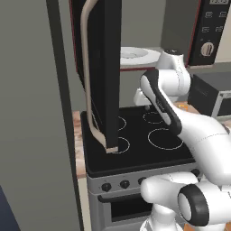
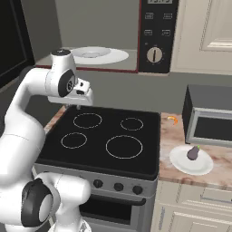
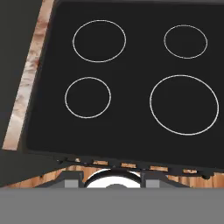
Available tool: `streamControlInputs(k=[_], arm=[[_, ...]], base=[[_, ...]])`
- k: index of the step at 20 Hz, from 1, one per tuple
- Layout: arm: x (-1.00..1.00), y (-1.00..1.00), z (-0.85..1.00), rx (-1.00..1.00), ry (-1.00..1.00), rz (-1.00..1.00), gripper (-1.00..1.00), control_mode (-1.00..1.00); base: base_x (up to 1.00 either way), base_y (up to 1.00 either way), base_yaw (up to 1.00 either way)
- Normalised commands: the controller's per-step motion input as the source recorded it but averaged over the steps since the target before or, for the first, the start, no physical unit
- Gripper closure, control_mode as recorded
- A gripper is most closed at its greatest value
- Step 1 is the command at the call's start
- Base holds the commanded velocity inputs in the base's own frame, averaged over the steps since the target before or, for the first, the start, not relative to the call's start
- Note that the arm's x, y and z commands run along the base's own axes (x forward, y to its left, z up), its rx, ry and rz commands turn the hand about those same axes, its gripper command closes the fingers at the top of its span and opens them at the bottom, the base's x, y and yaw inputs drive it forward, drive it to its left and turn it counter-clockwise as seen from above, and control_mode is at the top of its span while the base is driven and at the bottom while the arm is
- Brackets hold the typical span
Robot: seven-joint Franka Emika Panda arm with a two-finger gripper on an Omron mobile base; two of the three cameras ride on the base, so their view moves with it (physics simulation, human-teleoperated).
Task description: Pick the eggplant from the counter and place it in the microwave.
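A black glass stovetop [image 2: 108, 136] with four ring marks is sitting dead centre, oven knobs [image 2: 118, 186] lining its grey front at six o'clock. Cream cabinet doors [image 2: 210, 31] are hanging at two o'clock, a grey wall [image 2: 97, 20] running behind at twelve.

The stovetop [image 2: 106, 136] lies bare under the arm, open air above its four rings. The microwave [image 2: 131, 50] door [image 1: 106, 72] hangs wide open on the left, edge-on over the stovetop's left burners, walling that side. The cavity mouth is open in front, with a white plate [image 2: 97, 55] on its floor. To the right, a grey box [image 2: 208, 118] stands on the surface [image 2: 172, 156] just behind the plate [image 2: 181, 163] bearing the eggplant [image 2: 193, 153]; above and in front of it is free.
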Motion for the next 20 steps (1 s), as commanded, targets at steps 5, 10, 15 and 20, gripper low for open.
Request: streamControlInputs(k=[5, 10, 15, 20], arm=[[-0.21, -0.48, -0.27, -0.01, 0.0, -0.04, -1.0, -1.0], [-0.35, -1.0, -0.51, 0.07, 0.01, -0.19, -1.0, -1.0], [-0.06, -1.0, -0.43, 0.09, 0.05, -0.2, -1.0, -1.0], [0.24, -1.0, -0.3, 0.03, 0.16, -0.21, -1.0, -1.0]], base=[[0.0, 0.0, 0.0], [0.0, 0.0, 0.0], [0.0, 0.0, 0.0], [0.0, 0.0, 0.0]])
